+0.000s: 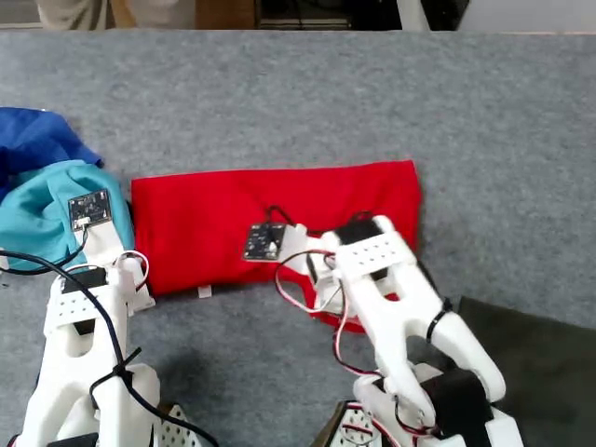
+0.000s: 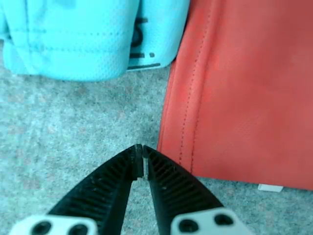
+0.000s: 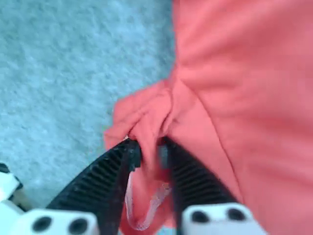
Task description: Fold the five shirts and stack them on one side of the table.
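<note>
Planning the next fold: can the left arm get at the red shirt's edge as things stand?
Probably yes. The left tool sits shut just beside the hem of the red shirt, with bare table between them; the teal shirt lies farther off, out of the way. It would need to open first.

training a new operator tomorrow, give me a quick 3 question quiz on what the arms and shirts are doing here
1. True or false: the right gripper is shut on a bunched fold of the red shirt.
2. The left gripper is: A) clamping the red shirt; B) shut and empty over the grey table, just off the red shirt's edge; C) wide open.
3. Fill in: the shirt lying beside the red shirt's end, near the left arm, is coloured ____.

Key: 1 false. 2 B. 3 teal, the teal shirt.
</note>
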Tool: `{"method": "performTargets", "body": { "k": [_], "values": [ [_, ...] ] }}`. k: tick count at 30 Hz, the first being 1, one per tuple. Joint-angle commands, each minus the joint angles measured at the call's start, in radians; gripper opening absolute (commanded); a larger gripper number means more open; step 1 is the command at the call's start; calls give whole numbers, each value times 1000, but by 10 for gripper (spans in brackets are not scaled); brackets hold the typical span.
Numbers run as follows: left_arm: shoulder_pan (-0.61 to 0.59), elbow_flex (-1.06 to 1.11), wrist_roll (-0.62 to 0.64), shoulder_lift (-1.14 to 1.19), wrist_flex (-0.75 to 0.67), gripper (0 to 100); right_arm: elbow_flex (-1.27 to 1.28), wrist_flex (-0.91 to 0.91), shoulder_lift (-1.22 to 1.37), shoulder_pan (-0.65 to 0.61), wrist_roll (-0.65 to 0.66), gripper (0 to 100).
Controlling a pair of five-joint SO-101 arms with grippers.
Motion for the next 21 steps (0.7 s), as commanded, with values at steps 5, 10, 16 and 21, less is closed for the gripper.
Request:
{"method": "performTargets", "body": {
  "k": [5,10,16,21],
  "values": [
    [-8,0,-6,-19,-9,19,-5,-40,61,19,-3,206],
    [-8,0,-6,-19,-9,19,-5,60,4,51,66,206],
    [-8,0,-6,-19,-9,19,-5,209,-176,-2,71,206],
    [-8,0,-6,-19,-9,19,-54,198,-259,79,71,193]
  ]
}}
